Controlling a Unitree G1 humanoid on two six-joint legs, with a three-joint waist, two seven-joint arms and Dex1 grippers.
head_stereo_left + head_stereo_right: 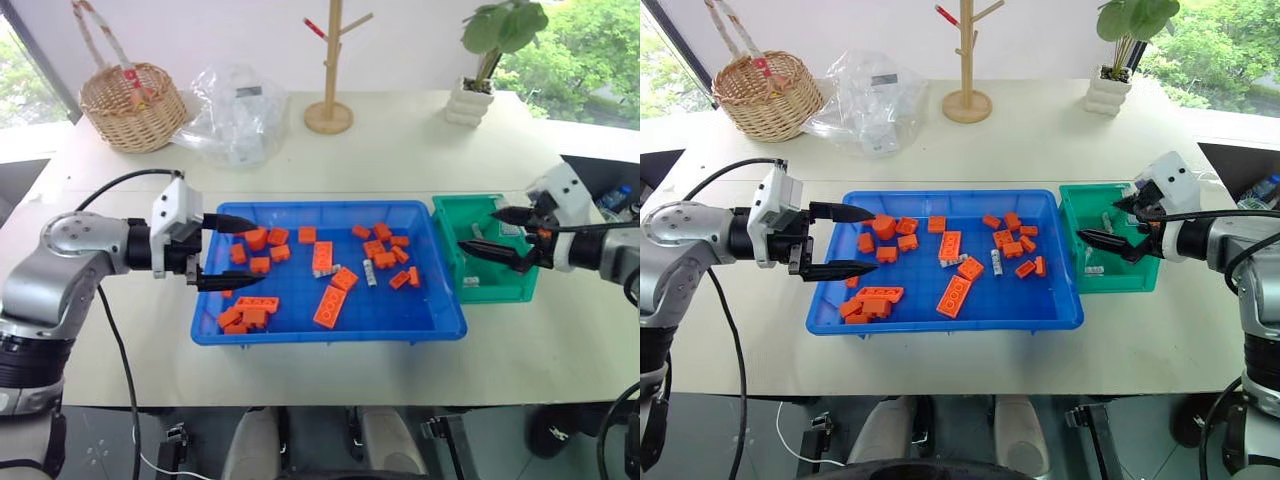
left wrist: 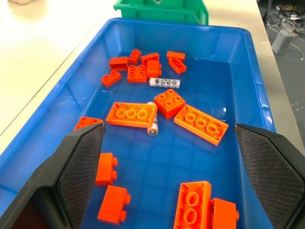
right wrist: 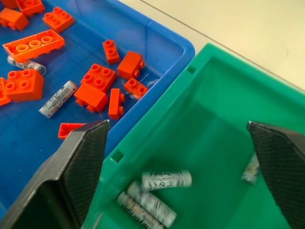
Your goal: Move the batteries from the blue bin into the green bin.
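Right two-finger black gripper [image 1: 498,238] is hanging over the small teal-green plastic bin [image 1: 506,287] with its fingers spread wide and nothing between them. In its wrist view the two fingers [image 3: 86,167] frame the inside of that bin without touching anything.

Left black gripper [image 1: 232,252] is the same story: fingers wide apart, nothing held, sitting over the left end of the big shallow bright-blue plastic tray [image 1: 330,331]. One finger is up near the tray's far-left corner and the other is lower, just above a few bricks.

Counts: in the green bin I can make out four of the small silver-grey cylinder batteries [image 3: 166,179]. Three are bunched together by one wall and one [image 3: 250,168] sits apart beside the opposite finger, partly hidden.

Two more batteries are in the blue tray: one [image 2: 164,82] lies on its own among the far bricks, the other [image 2: 153,123] is tucked against a flat three-stud brick.

The orange plastic toy bricks [image 1: 331,305] are scattered all over the tray floor, roughly twenty or so; some are piled up, so I can't pin an exact number.

The green bin sits right against the blue tray's right end.
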